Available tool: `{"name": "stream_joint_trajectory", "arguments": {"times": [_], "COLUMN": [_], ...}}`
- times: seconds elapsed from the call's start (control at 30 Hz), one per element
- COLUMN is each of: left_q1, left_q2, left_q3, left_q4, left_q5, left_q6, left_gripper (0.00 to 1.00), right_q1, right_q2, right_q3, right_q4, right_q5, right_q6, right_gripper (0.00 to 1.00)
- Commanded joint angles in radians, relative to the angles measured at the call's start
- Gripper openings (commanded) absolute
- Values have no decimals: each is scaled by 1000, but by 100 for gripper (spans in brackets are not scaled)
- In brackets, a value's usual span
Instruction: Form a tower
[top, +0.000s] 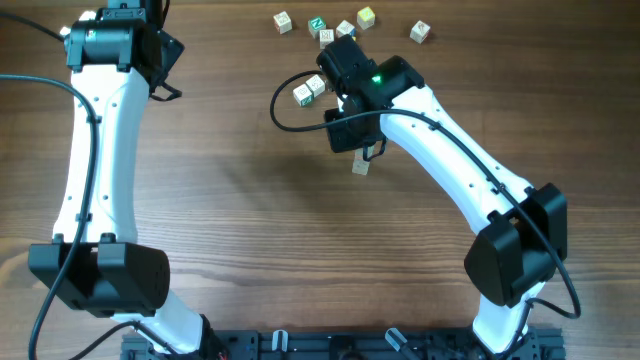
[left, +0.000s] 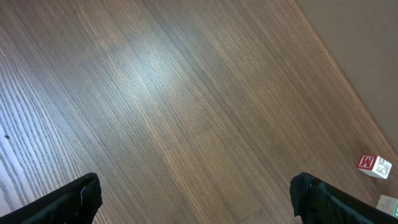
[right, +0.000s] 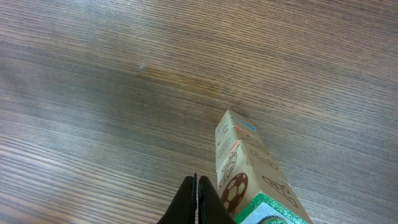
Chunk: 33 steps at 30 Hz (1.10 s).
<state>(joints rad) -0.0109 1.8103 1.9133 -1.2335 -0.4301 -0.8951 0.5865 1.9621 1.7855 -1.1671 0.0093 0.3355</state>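
Right arm: the base sits at the 5 o'clock edge of the table (top: 220, 200). The links run toward 11 o'clock, with the elbow bent near the base and the wrist pitched downward over the table centre. The right gripper (right: 196, 200) is fully closed, finger against finger, and holds nothing. In the right wrist view its tips lie just beside the upper part of the tower (right: 244, 163), on the tower's 9 o'clock side. Whether they touch it cannot be determined.

Tower: it stands upright on the table slightly toward 3 o'clock from centre, directly at the 6 o'clock side of the right wrist in the overhead view. A green-faced cube forms its top.

Left arm: the base sits at 7 o'clock. The arm extends nearly straight toward 12 o'clock, placing the wrist in the 10 o'clock corner. The left gripper (left: 198, 200) is spread wide over bare wood, with nothing between its fingers.

Loose cubes (top: 420, 32) lie scattered between 12 and 1 o'clock, well apart from the tower.
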Motion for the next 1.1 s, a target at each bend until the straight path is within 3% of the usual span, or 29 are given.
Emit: {"name": "stream_joint_trajectory", "arguments": {"times": [0.0,1.07], "left_q1": [3,3], "left_q2": [10,10], "left_q3": [4,4], "left_q4": [0,0], "left_q5": [-20,-20], "left_q6": [13,13], "left_gripper": [100,100], "right_q1": [5,5], "right_q2": [3,3], "right_q3": [2,2], "right_q4": [-2,25], "right_q5": [24,16], "right_q6": [8,5], "right_gripper": [5,5]}}
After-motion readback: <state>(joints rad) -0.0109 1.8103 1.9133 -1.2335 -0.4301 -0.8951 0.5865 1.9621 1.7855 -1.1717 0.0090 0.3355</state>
